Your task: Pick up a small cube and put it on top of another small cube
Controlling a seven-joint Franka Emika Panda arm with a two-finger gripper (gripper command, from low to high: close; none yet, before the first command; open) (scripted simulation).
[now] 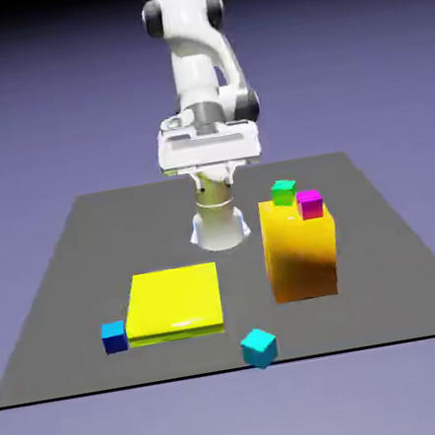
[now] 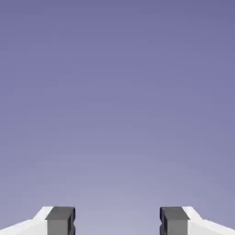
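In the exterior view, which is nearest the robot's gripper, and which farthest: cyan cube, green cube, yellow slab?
Nearest the gripper first, as pictured:
1. Green cube, on the orange block
2. Yellow slab, left
3. Cyan cube, front edge

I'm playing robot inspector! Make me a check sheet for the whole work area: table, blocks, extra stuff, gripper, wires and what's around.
Surface: dark grey table, flat, with things standing on it.
Job's things: four small cubes. The green cube and the pink cube are on top of the orange block; the blue cube and the light blue cube are on the table. None is stacked on another cube.
Clutter: tall orange block and flat yellow block, beside the blue cube.
Gripper: open, nothing between the fingertips.
Cables: nothing seen.
Surroundings: plain blue-violet backdrop.
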